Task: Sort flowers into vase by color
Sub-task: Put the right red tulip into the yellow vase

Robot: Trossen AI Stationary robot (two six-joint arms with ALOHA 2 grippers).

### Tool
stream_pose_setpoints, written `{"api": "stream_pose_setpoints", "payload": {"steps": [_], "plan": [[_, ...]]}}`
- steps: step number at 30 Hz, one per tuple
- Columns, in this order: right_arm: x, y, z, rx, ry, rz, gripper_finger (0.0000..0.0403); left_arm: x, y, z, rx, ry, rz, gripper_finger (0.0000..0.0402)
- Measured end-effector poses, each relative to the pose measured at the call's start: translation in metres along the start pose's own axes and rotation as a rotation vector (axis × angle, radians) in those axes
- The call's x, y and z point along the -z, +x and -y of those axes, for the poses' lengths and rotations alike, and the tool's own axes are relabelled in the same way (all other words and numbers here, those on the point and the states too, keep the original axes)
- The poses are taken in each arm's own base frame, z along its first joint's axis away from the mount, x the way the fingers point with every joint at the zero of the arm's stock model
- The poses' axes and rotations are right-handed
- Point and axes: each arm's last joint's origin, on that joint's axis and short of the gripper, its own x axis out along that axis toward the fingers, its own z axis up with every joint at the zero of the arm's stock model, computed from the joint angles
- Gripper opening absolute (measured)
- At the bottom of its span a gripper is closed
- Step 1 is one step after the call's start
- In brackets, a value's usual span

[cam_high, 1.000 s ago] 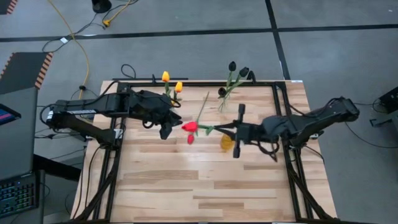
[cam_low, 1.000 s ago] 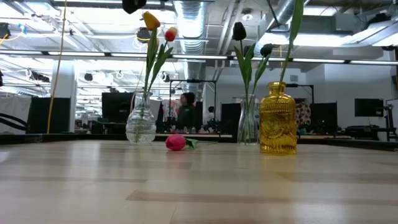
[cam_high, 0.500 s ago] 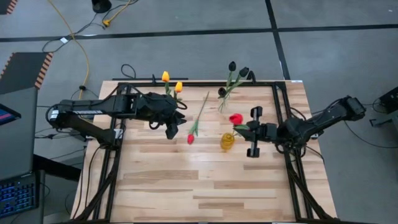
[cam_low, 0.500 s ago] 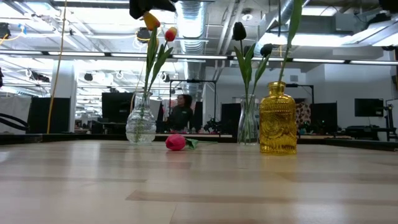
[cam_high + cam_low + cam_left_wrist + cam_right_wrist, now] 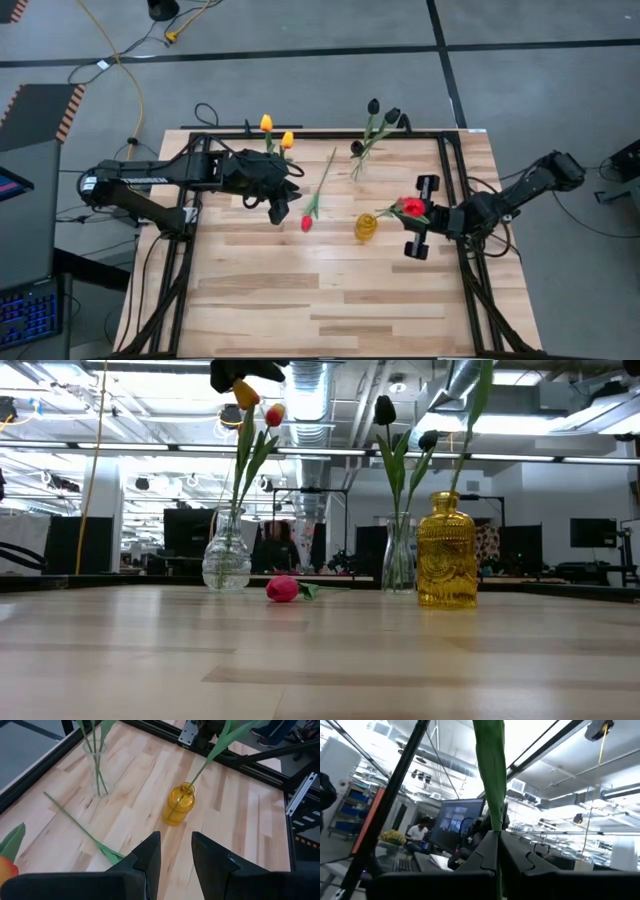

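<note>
High view: right gripper (image 5: 421, 217) jaws clamp a red tulip (image 5: 411, 207) — another green stem in amber vase (image 5: 366, 227).

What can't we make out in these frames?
- Red tulip head held by the right gripper: cut off by the low view's top edge; only another tulip's green stem shows above the amber glass bottle.
- Left gripper: low view shows only a dark shape at the top edge.
- Stem ends inside the clear vases: too small.

Amber glass vase (image 5: 446, 552) at 3 o'clock; red tulip head (image 5: 282, 589) lying centre; clear vase (image 5: 226, 563) at 9 o'clock.
</note>
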Motion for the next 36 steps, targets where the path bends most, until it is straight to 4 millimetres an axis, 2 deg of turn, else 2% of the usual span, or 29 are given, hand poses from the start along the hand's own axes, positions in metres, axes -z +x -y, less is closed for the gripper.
{"api": "stream_pose_setpoints", "payload": {"steps": [6,13,17,21,26,31,36], "plan": [[-0.009,-0.007,-0.013,-0.044,0.016,0.009,0.0033,0.000,0.000,0.000,0.004,0.009,-0.002,0.0096],[-0.031,-0.029,-0.041,-0.077,0.017,-0.058,0.0033,0.000,0.000,0.000,0.004,0.029,-0.002,0.0096],[-0.032,-0.037,-0.053,-0.128,0.011,-0.041,0.0033,0.000,0.000,0.000,0.004,0.038,-0.002,0.0096],[-0.021,-0.046,-0.058,-0.107,0.003,-0.013,0.0029,0.000,0.000,0.000,0.004,0.034,-0.002,0.0096],[0.003,-0.070,-0.055,-0.084,-0.012,0.014,0.0025,0.000,0.000,0.000,0.004,0.026,-0.002,0.0096],[0.015,-0.074,-0.044,-0.063,-0.001,0.006,0.0025,0.000,0.000,0.000,0.004,0.025,0.000,0.0096],[0.033,-0.073,-0.033,-0.018,-0.066,-0.039,0.0025,-0.001,0.000,0.001,0.008,0.022,0.011,0.0096]]}}
